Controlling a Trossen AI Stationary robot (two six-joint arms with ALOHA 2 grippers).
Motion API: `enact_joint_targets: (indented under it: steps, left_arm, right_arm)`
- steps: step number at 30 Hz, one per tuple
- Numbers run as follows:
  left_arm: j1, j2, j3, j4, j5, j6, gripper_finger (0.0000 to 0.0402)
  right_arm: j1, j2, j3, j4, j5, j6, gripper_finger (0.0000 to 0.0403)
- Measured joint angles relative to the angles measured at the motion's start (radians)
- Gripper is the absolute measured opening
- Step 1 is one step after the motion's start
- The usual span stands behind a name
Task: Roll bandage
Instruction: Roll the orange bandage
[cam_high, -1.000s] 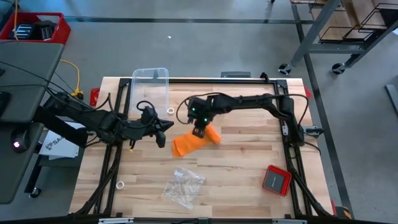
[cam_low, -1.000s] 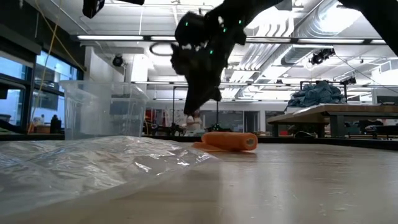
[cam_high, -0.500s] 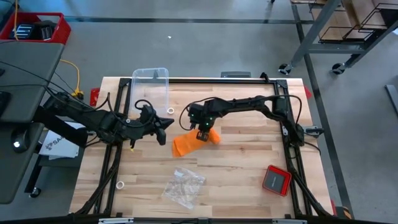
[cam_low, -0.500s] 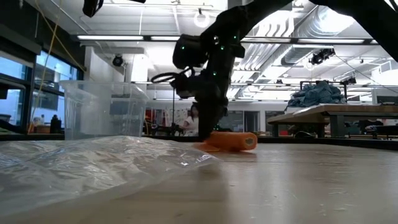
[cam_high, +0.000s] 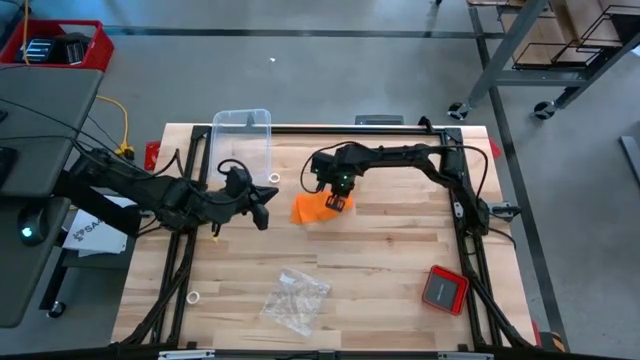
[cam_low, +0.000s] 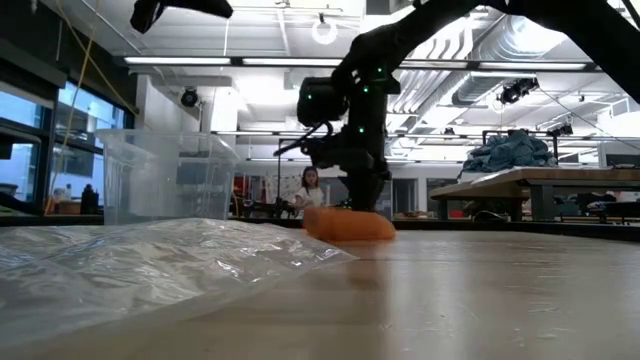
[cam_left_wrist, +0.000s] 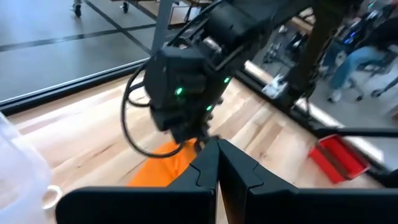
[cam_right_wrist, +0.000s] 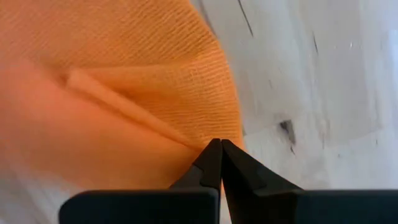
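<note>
Bandage (cam_high: 312, 208), bright orange and bunched into a low soft heap, lies on the wooden bench (cam_high: 400, 270) just in front of the clear plastic bin (cam_high: 242, 135). Woven and limp, it looks light and likely to fold or slip rather than hold a shape; the firmest hold is probably a pinch on the folded edge beside the right gripper.

The right gripper (cam_high: 337, 203) is down at the heap's right edge, its fingers (cam_right_wrist: 214, 163) pressed together with their tips against the cloth; whether any fabric is caught between them cannot be told.

The left gripper (cam_high: 262, 220) waits just left of the bandage, fingers (cam_left_wrist: 211, 168) closed on nothing.

Farther off lie a crumpled clear plastic bag (cam_high: 294, 297) and a small red device (cam_high: 443, 289).
</note>
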Motion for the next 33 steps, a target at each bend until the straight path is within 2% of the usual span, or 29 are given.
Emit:
enact_joint_targets:
  steps: [4,9,18,23,28,33]
  left_arm:
    - [0.001,0.020,0.000,-0.035,0.005,-0.011,0.0000]
    - [0.001,0.044,0.000,-0.034,0.044,-0.019,0.0000]
    - [0.043,0.007,0.000,-0.070,0.056,-0.010,0.0000]
    - [0.092,-0.004,0.000,-0.107,0.091,0.001,0.0000]
    - [0.131,-0.001,0.000,-0.111,0.188,0.071,0.0000]
    - [0.153,-0.001,0.000,-0.111,0.214,0.087,0.0000]
  right_arm:
    - [-0.001,-0.045,0.000,0.048,-0.006,-0.017,0.0000]
    - [0.008,-0.080,0.000,0.127,-0.063,0.023,0.0000]
    - [0.129,-0.069,0.001,0.241,-0.106,0.163,0.0000]
    - [0.140,-0.069,0.001,0.207,-0.031,0.232,0.0000]
    - [0.130,-0.063,0.001,0.221,-0.029,0.267,0.0000]
    - [0.135,-0.007,0.001,0.206,-0.072,0.301,0.0000]
